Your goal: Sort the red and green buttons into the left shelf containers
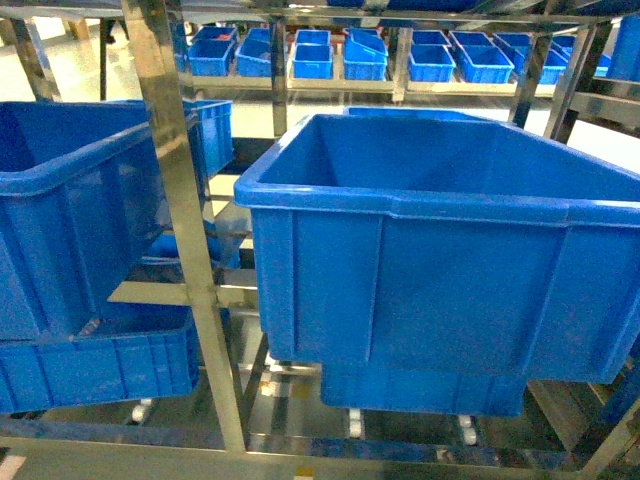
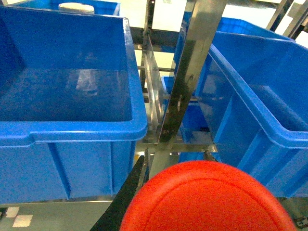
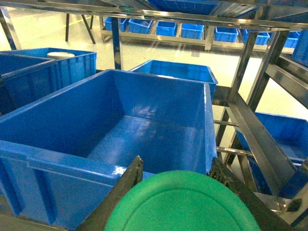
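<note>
In the left wrist view a red button fills the bottom, its round cap facing the camera, and my left gripper is shut on it. It hangs in front of a steel upright, between two deep blue containers. My right gripper is shut on a green button, just before the near rim of an empty deep blue container. The head view shows two such containers on the rack, and neither gripper.
A steel rack post stands between the two tubs. Lower blue crates sit under them. Rows of small blue trays line a far shelf. Slanted steel rails run to the right of the tub.
</note>
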